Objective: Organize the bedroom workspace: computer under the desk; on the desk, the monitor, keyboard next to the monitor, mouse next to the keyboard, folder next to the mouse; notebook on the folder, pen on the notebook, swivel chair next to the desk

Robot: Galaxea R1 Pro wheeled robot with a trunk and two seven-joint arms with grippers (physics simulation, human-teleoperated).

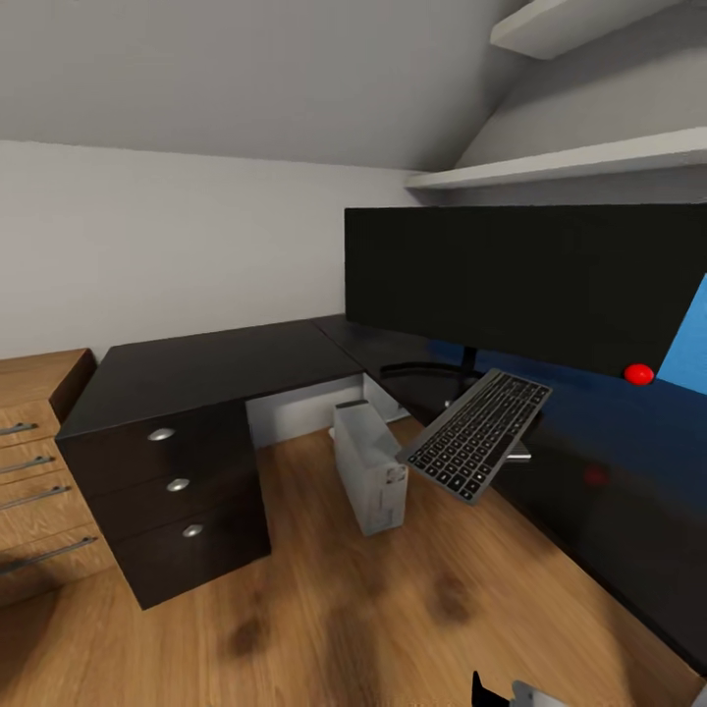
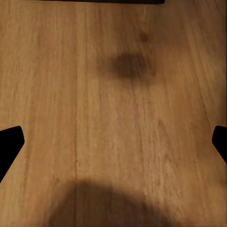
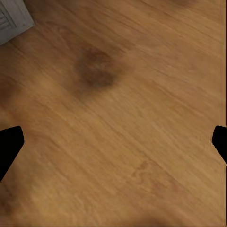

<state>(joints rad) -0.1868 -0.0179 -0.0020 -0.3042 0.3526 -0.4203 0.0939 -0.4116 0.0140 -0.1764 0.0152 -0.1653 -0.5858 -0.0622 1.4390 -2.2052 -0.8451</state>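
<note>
The black L-shaped desk (image 1: 206, 368) runs from its drawers at the left round to the right side. On its right wing stands the wide black monitor (image 1: 520, 280), with a red dot at its lower corner. In front of it the black keyboard (image 1: 478, 432) lies tilted, overhanging the desk's front edge. The light grey computer (image 1: 371, 471) stands on the wooden floor in the desk's inner corner. My left gripper (image 2: 113, 146) is open above bare floor. My right gripper (image 3: 113, 146) is open too, over floor near a light grey box corner (image 3: 12, 16).
A wooden chest of drawers (image 1: 39, 462) stands left of the desk's black drawers (image 1: 177, 486). White wall shelves (image 1: 570, 162) hang above the monitor. A bright blue patch (image 1: 687, 344) shows at the right edge beside the monitor. Wooden floor (image 1: 324, 609) lies open before the desk.
</note>
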